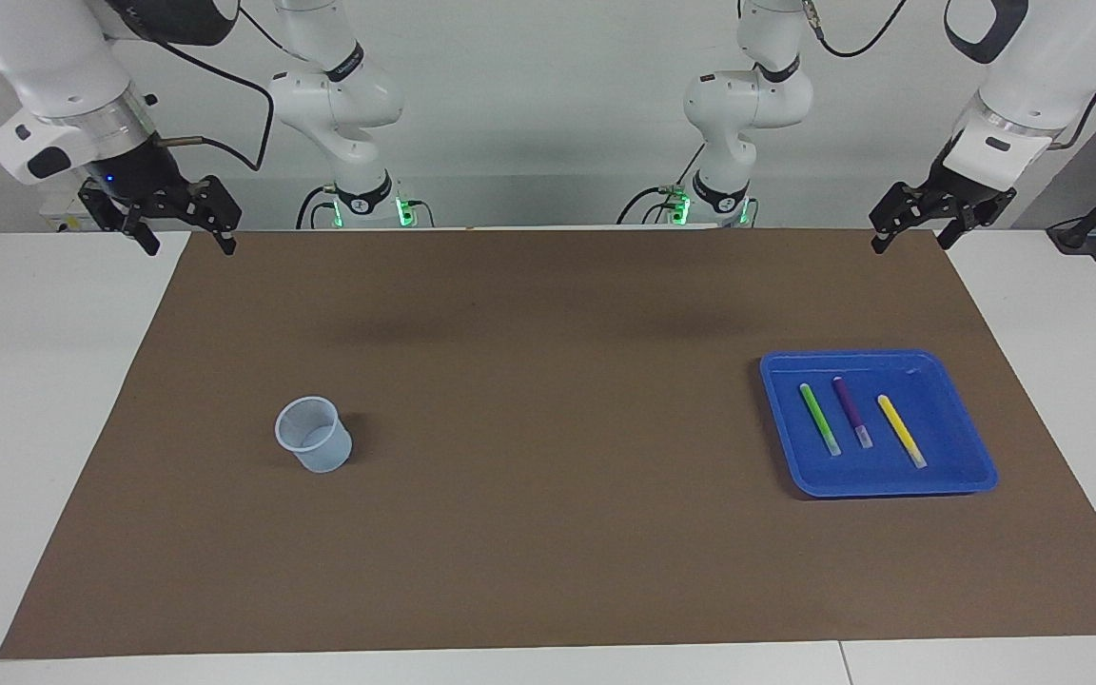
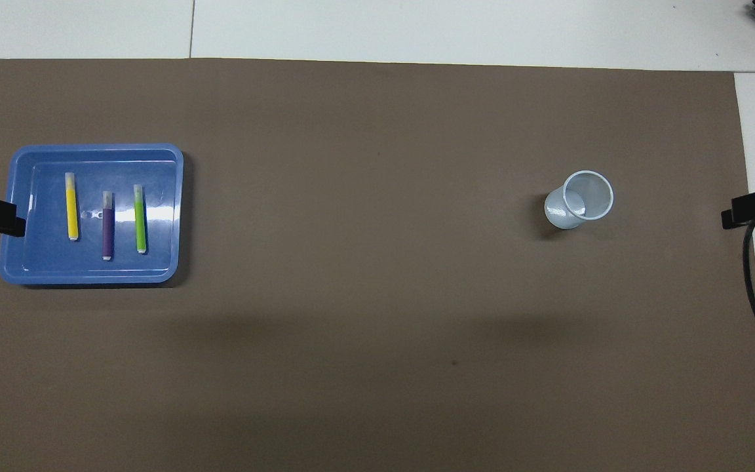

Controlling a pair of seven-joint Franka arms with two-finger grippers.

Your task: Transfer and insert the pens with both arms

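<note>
Three pens, green pen [image 1: 820, 419], purple pen [image 1: 851, 411] and yellow pen [image 1: 902, 431], lie parallel in the blue tray [image 1: 971, 447], spaced for picking; left pincer [image 1: 919, 221] and right pincer [image 1: 185, 228] wait released, with the cup [image 1: 314, 435] upright to receive them.

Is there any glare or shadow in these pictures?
Overhead view: white glare patches on the blue tray floor between the pens, and the cup casts a small dark shadow. Facing view: two soft broad shadows darken the brown mat near the robots.
</note>
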